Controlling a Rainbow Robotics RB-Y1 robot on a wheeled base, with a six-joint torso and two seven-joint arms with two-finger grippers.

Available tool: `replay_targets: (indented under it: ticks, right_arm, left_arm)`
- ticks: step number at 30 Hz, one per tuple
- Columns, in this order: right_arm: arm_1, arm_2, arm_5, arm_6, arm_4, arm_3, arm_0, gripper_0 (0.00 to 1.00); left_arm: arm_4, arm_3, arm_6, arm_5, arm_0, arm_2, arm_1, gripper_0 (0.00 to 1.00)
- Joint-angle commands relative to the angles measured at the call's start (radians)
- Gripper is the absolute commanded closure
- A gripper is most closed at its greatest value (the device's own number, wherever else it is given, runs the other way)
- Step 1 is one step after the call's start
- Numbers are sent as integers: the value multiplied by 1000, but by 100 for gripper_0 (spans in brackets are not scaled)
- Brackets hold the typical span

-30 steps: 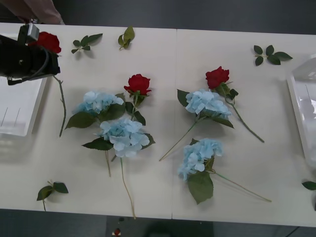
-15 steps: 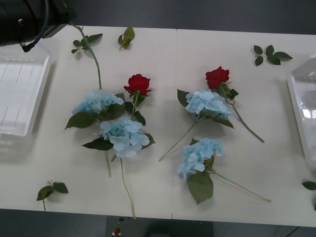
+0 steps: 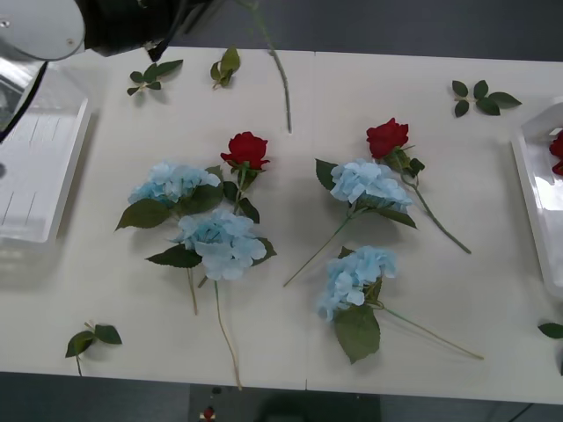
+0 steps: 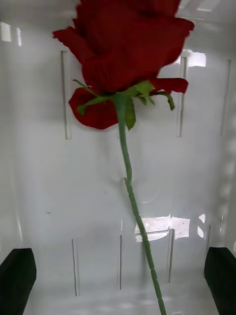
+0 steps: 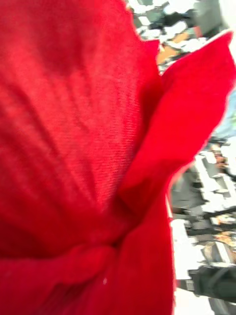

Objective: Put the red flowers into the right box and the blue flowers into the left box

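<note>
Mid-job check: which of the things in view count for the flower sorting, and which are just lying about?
For the job:
lifted rose, held by the left hand
boxed rose in the right box, below the open right hand
two table roses
four blue flowers
left box

Lying about:
five loose leaf sprigs

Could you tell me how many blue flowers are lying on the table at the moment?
4. Two overlap left of centre, one farther back and one nearer; two lie right of centre, one beside a red rose and one nearer the front edge.
</note>
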Motion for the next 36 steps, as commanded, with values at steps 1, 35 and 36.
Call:
replay_targets:
  ticks: [1,35,36]
  right_arm:
    - [-13,-58,92,61,-9,-131,-2,0]
    - [-13,-225,523,614,-879,-364,3,0]
    - [-13,-225,529,610,-902,-364,3,0]
  left_arm:
    - [-23,31,49,-10,-121,0,-108,100]
    - [-66,142,60,-193,-264,-155,-441,100]
    - [-67,145,60,-196,-264,-157,-443,100]
